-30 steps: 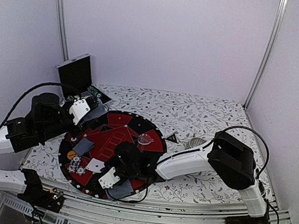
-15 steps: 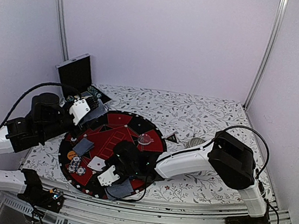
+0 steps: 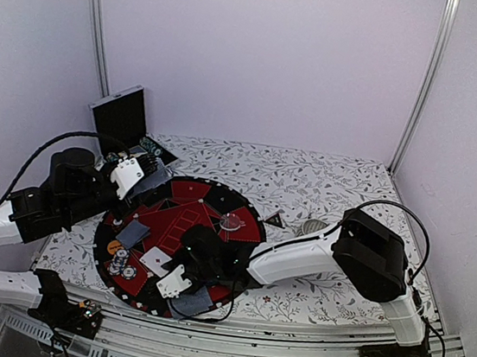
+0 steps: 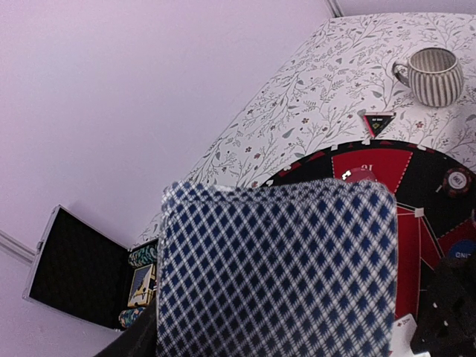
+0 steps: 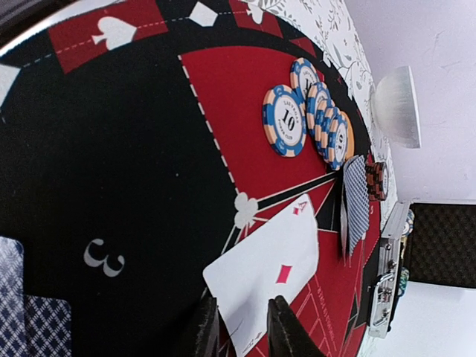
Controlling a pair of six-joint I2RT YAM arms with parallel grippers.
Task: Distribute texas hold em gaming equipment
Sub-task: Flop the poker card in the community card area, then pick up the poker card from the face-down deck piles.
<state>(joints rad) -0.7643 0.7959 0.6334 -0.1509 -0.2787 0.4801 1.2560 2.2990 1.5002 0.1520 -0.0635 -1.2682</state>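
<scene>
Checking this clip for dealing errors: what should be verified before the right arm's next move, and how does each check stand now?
1. Right gripper jaws apart: ok.
2. Ace lying flat, face up, on mat: ok.
3. Ace free of the fingers: cannot tell.
4. Chips well away from right gripper: ok.
5. Left gripper holding cards: ok.

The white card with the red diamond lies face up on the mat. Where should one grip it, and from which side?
The card lies flat and thin on the mat, so only an edge fits between fingers. Probably take the corner nearest the right pincer, coming in low from that side.
</scene>
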